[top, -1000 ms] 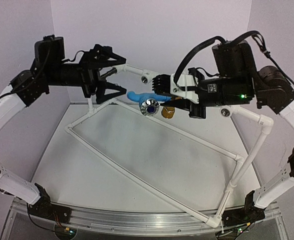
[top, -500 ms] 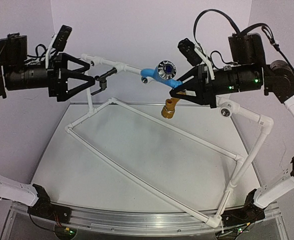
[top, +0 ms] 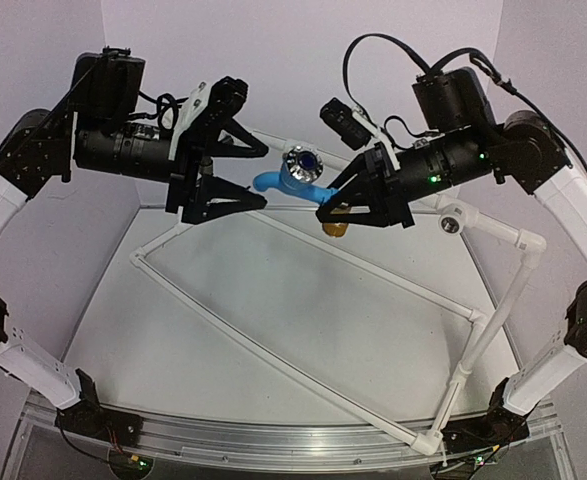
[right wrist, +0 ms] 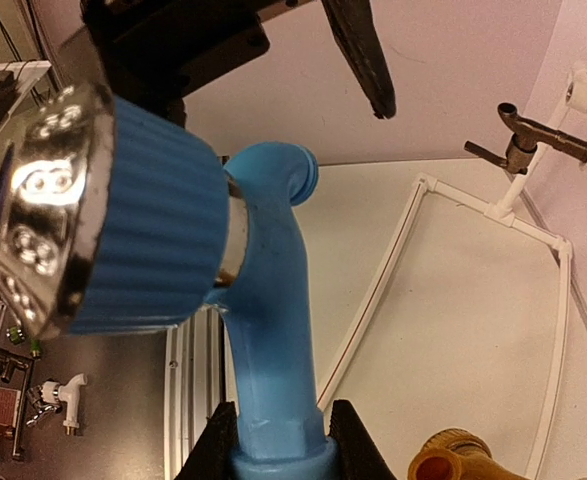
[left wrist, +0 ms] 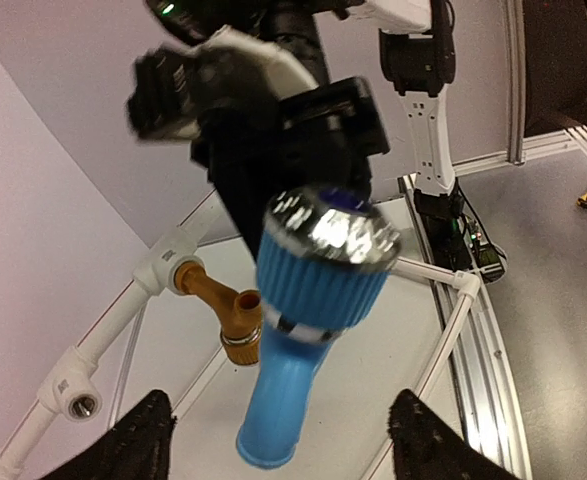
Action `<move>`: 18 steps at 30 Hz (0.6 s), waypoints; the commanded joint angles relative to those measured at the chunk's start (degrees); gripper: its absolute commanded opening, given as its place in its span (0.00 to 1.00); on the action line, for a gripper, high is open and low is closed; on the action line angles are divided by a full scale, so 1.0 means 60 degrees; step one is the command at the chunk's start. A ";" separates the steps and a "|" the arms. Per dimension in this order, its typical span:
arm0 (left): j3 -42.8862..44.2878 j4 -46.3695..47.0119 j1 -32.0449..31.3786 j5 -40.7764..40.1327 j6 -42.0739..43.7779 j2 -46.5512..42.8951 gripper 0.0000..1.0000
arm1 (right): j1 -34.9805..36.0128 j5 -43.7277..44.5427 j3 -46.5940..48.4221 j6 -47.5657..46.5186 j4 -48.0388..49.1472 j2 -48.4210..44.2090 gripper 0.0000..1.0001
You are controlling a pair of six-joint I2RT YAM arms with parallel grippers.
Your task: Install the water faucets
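The right pincer (right wrist: 276,432) is clamping the threaded foot of the bright blue faucet (right wrist: 268,300). The left pincer (left wrist: 283,455) is standing open, its fingers (left wrist: 143,450) straddling the spout end without touching. Beyond them, the mustard-yellow faucet (left wrist: 228,312) is sitting in the white pipe frame (left wrist: 113,330), and the black faucet (right wrist: 518,148) farther along.

Right wrist view: the bottom edge cuts off the base of the blue faucet (right wrist: 263,300) and the right gripper (right wrist: 283,445) fingers clamping it. The mustard-yellow faucet (right wrist: 451,462) shows its top only (rest out of frame). Left wrist view: the left gripper (left wrist: 285,455) shows fingertips only; the right arm's wrist (left wrist: 263,110) is blurred.
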 commanded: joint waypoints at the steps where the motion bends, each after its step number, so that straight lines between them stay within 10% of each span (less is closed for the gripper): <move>1: 0.0468 0.0004 -0.0626 -0.0291 0.0634 0.0166 0.64 | -0.0041 -0.0409 0.0638 0.0030 -0.0209 0.0270 0.00; 18: 0.0492 0.0000 -0.1280 -0.1232 0.0923 0.0714 0.42 | -0.0037 -0.0897 0.1171 -0.0307 -0.0524 0.0709 0.00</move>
